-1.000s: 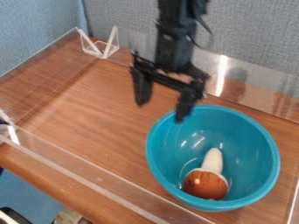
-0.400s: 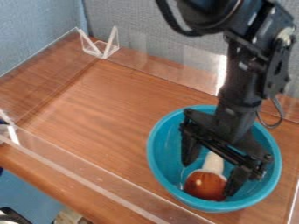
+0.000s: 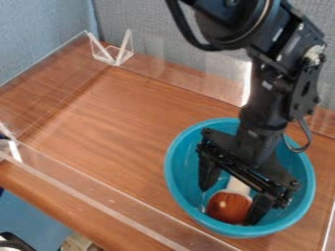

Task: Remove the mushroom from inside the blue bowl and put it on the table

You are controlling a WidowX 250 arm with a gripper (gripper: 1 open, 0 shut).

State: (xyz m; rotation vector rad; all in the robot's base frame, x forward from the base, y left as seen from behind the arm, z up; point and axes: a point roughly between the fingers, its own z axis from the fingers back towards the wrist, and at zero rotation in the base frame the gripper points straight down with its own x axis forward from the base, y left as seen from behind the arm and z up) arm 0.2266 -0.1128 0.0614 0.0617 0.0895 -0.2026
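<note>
The blue bowl stands on the table at the front right. Inside it lies the mushroom, its reddish-brown cap toward the front; the stem is mostly hidden behind my hand. My gripper points down into the bowl with its jaws spread wide. One finger stands left of the cap and the other right of it, so the fingers straddle the mushroom. Nothing is gripped.
Low clear acrylic walls edge the table along the front and left. A clear triangular stand sits at the back left corner. Bare wood stretches left of the bowl.
My arm has swung from behind the bowl forward and down into it. The open fingers now sit on either side of the mushroom. The mushroom and bowl have not moved.
</note>
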